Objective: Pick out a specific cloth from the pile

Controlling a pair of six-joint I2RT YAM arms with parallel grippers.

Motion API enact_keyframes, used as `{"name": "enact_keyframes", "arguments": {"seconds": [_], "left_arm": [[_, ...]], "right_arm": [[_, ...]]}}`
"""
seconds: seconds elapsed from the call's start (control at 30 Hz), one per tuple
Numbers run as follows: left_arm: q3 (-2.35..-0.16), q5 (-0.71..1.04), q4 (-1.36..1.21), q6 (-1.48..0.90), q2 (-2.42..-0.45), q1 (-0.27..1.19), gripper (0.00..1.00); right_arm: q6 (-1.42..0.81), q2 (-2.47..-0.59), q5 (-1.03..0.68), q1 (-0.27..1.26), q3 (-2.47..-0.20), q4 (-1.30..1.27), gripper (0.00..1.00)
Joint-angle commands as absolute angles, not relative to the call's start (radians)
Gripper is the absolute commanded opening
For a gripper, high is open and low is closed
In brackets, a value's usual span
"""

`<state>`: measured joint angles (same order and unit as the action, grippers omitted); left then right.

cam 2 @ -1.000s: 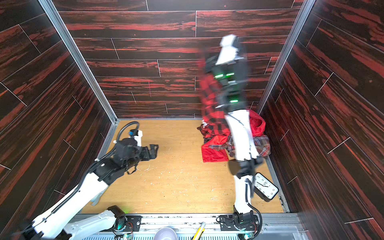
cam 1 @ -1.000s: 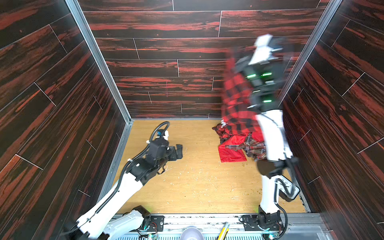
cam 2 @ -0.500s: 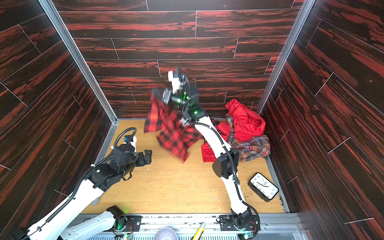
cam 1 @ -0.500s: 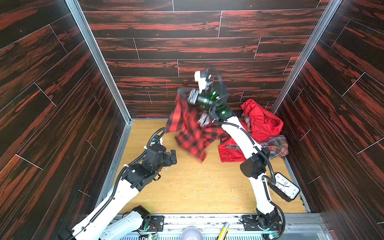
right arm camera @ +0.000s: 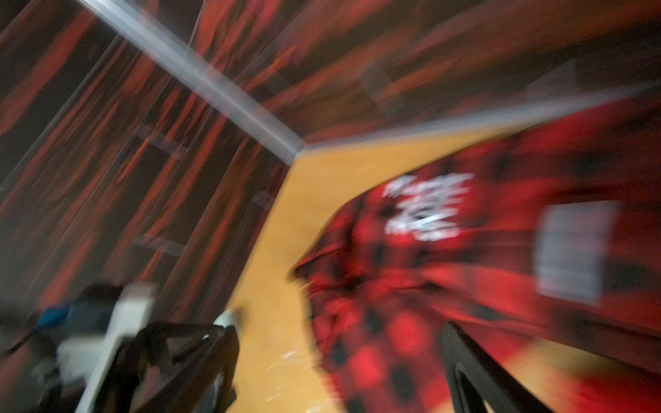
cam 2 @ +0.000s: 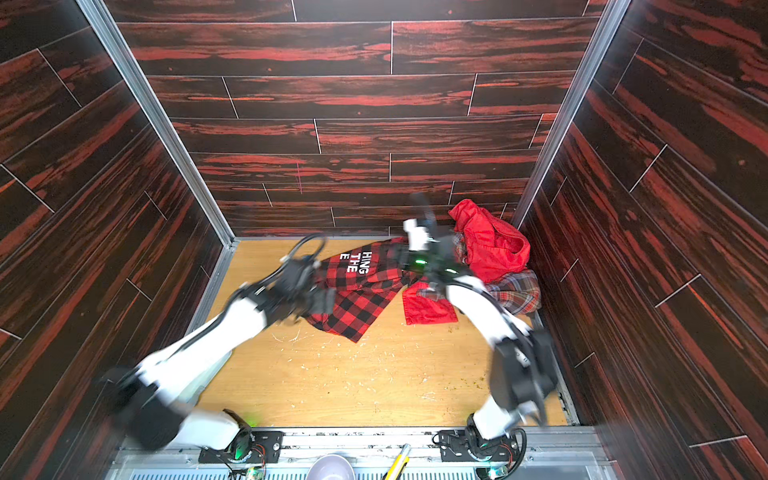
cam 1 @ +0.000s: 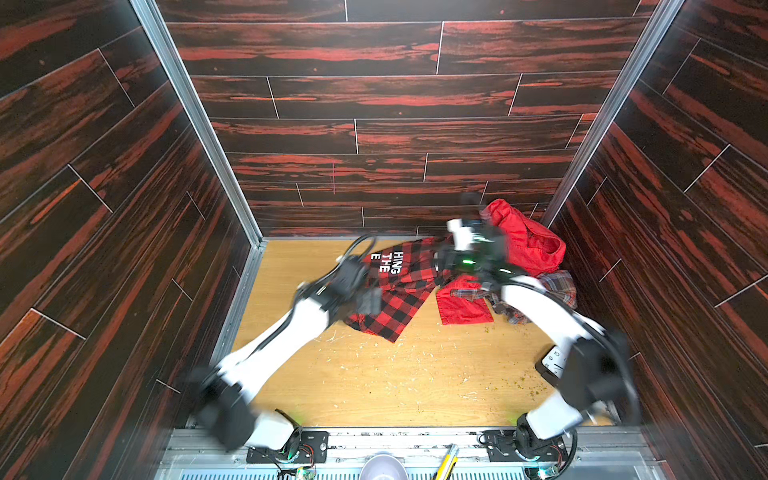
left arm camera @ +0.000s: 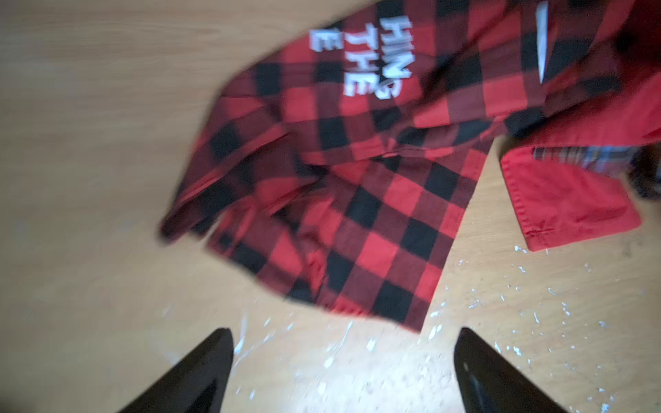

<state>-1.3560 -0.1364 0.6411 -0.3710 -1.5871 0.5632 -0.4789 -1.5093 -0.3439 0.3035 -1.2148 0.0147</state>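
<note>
**Cloth out on the table, both my grippers empty**

The table [cam 1: 395, 382] carries everything. The pile [cam 1: 523, 253] sits in the far right corner, with the red garment [cam 2: 490, 245] and the plaid shirt [cam 2: 515, 291] tangled together. I judge it belongs there, since it is the part I do not want.

In both top views the cloth [cam 1: 399, 291] lies spread to the left of the pile, mostly on bare wood. That is where a picked-out piece should be, plain to see and easy to take. Only its far corner runs up against the pile. The near hem is apart from the red flap, with wood showing between them.

My right gripper [right arm camera: 338, 327] hangs over that far corner with its fingers wide and nothing between them, though its wrist view is badly blurred. My left gripper [left arm camera: 343, 332] is spread fully too and holds nothing. It hovers just short of the near hem and points at it, placed, I think, to drag the cloth clear.

White lettering [left arm camera: 372, 57] faces up, and the small label [left arm camera: 542, 39] shows beside it, so this is the right piece.
</note>
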Motion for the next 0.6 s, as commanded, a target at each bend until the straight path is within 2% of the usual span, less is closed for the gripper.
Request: {"name": "enact_keyframes", "arguments": {"seconds": [0.0, 0.13, 0.3, 0.57], "left_arm": [[-1.537, -0.049, 0.78, -0.295, -1.797, 0.55, 0.99], [-1.757, 0.053, 0.781, -0.178, -2.047, 0.545, 0.99], [-2.063, -0.012, 0.892, -0.115, -2.318, 0.537, 0.99], [-2.151, -0.123, 0.843, -0.092, -2.442, 0.534, 0.94]], "right_arm": [[-0.356, -1.376, -0.233, 0.31, -1.101, 0.157, 0.9], [-0.421, -1.24, -0.198, 0.275, -0.929, 0.16, 0.89], [-0.498, -1.2, -0.281, 0.273, -0.864, 0.152, 0.89], [-0.482, -1.19, -0.285, 0.273, -0.871, 0.168, 0.89]]}}
